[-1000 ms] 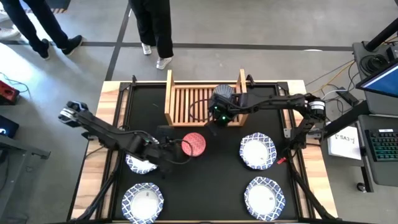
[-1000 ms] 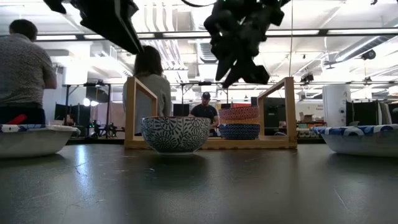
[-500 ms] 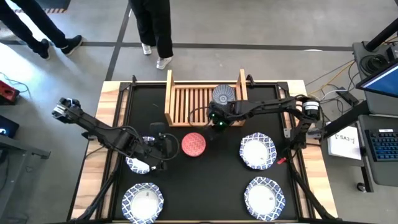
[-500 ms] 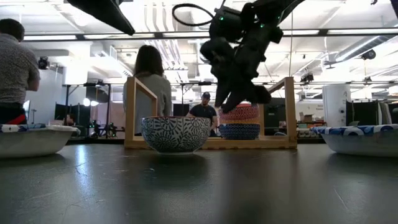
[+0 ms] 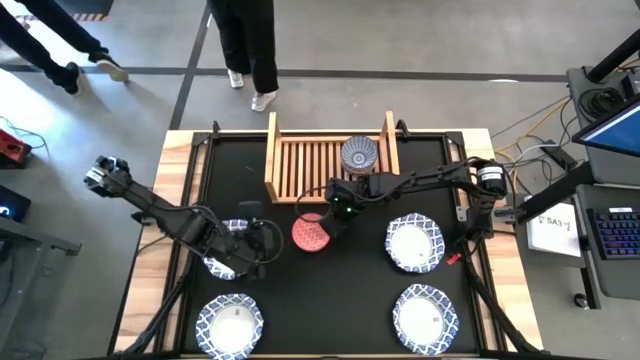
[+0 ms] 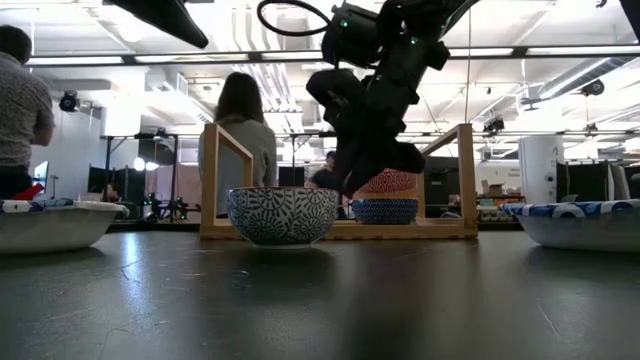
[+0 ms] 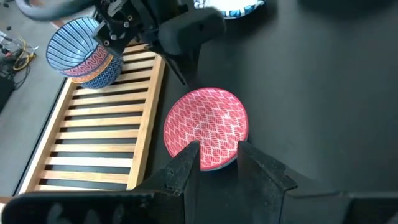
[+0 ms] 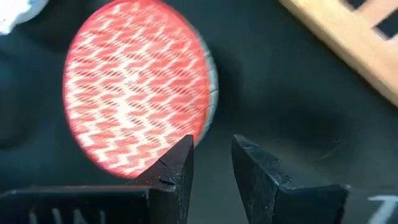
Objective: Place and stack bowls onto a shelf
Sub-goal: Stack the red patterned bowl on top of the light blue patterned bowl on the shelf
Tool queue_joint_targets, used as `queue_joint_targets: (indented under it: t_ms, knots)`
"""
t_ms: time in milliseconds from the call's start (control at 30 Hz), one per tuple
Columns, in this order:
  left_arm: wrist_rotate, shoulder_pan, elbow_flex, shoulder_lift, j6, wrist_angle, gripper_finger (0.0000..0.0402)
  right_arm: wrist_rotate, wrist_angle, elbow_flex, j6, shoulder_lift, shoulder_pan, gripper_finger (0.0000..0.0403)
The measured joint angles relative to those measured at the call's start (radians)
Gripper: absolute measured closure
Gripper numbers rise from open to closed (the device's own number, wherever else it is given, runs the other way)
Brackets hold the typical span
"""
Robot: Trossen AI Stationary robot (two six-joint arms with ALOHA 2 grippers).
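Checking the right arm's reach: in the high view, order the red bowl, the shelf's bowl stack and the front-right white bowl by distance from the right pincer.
1. Red bowl, right beside the right pincer.
2. Bowl stack, on the shelf behind.
3. Front-right white bowl, table's near corner.

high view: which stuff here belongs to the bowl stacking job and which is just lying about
Part of the job:
- red bowl on the mat, right claw at its rim
- stacked small bowls on the shelf
- four large white bowls, e.g.
- left claw

Just lying about:
- keyboard
- paper sheet
- red box on the floor
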Motion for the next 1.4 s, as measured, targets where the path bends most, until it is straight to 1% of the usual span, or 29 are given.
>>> queue_joint_targets:
  t_ms: [267,467,633,1000,1133,1300,1400]
  knots:
    - [0.0,-0.01,0.0,-0.029,-0.004,-0.027,0.0312,0.024,0.045,0.0,0.022,0.008,0.021,0.0305]
    - [0.0,-0.01,0.0,-0.035,-0.003,-0.026,0.0312,0.033,0.07,0.0,0.007,0.048,0.036,0.0305]
    - [0.0,-0.01,-0.001,-0.035,0.003,-0.048,0.0312,0.081,0.076,0.0,-0.009,0.069,0.038,0.0305]
    - [0.0,-0.01,-0.001,-0.037,0.004,-0.081,0.0313,0.103,0.13,0.0,-0.034,0.111,0.038,0.0307]
    - [0.0,-0.01,-0.001,-0.044,0.003,-0.085,0.0313,0.104,0.133,0.0,-0.04,0.118,0.038,0.0325]
    - [0.0,-0.01,-0.001,-0.048,0.003,-0.085,0.0313,0.107,0.137,0.0,-0.099,0.118,0.038,0.038]
    - [-0.001,-0.01,-0.001,-0.048,-0.018,-0.085,0.0313,0.102,0.135,-0.001,-0.12,0.118,0.037,0.0388]
